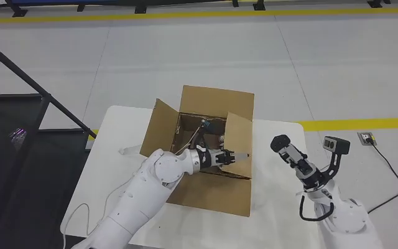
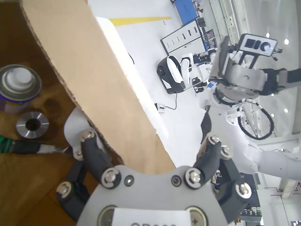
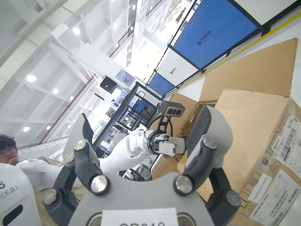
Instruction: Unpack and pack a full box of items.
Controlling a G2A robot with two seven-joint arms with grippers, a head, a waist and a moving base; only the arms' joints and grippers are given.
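Note:
An open cardboard box (image 1: 214, 192) stands on the white table (image 1: 121, 134). My left gripper (image 1: 239, 154) is open and straddles the box's right flap (image 2: 94, 76), with one white fingertip (image 2: 75, 123) inside the box and the other outside it. On the box floor are a spray can (image 2: 20, 83), a metal ring (image 2: 32, 124) and a green-handled tool (image 2: 21, 147). My right gripper (image 3: 143, 130) is held up in the air to the right of the box (image 3: 254, 128), open and holding nothing; the top view has it at the right gripper (image 1: 283, 144).
The box's left flap (image 1: 157, 127) and back flap (image 1: 217, 99) stand open. Bare table lies to the left of the box and to its right, between the box and the right arm. A cable (image 1: 127, 150) lies on the table left of the box.

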